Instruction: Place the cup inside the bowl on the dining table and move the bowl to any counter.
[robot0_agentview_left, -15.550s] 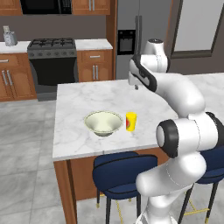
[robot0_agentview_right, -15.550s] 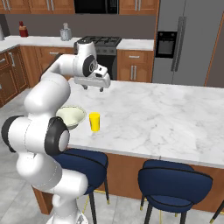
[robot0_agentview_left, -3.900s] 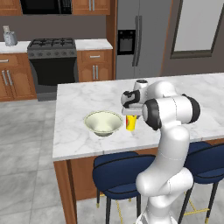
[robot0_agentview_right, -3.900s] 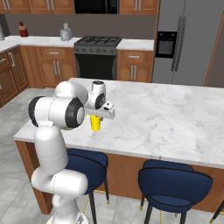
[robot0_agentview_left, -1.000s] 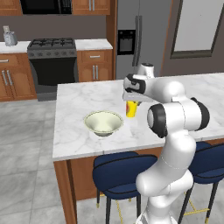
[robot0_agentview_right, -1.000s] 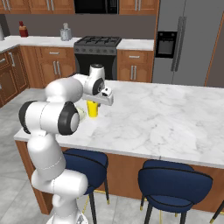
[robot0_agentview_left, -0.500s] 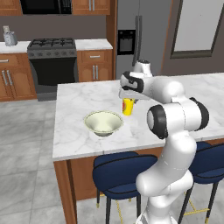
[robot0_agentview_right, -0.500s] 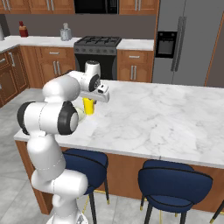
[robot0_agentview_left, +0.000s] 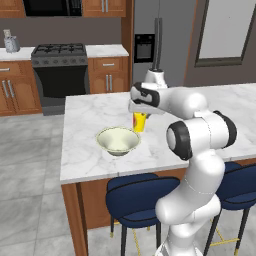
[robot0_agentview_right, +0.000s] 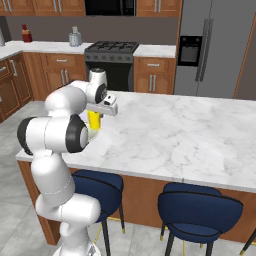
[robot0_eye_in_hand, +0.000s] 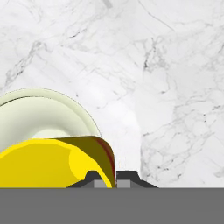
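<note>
I have the cup (robot0_agentview_left: 139, 121) clamped in the gripper (robot0_eye_in_hand: 106, 178), lifted off the table (robot0_agentview_left: 90, 150) just beside the bowl (robot0_agentview_left: 118, 140). Next I'd carry it over the bowl's centre, then lower and release.

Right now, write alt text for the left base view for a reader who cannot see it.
A white robot arm's end effector holds a small yellow cup above a marble dining table, just right of a pale, empty bowl. Blue stools stand in front; a stove and a fridge stand behind.
</note>
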